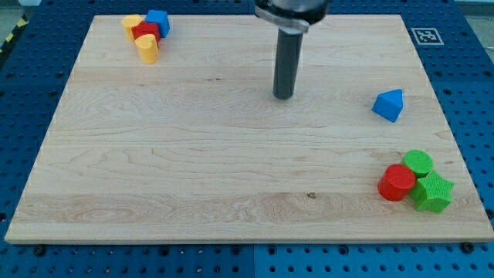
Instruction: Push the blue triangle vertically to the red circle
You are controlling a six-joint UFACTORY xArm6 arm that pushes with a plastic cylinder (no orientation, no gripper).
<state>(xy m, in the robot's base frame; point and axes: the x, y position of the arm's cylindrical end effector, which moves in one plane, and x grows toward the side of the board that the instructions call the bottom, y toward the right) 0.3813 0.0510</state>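
Note:
The blue triangle lies near the board's right edge, above the middle. The red circle sits at the lower right, almost straight below the triangle, touching a green circle and a green star. My tip rests on the board at centre top, well to the left of the blue triangle and apart from every block.
At the upper left corner a cluster holds a yellow block, a red block, a blue block and another yellow block. The wooden board lies on a blue perforated table. A marker tag sits at the top right.

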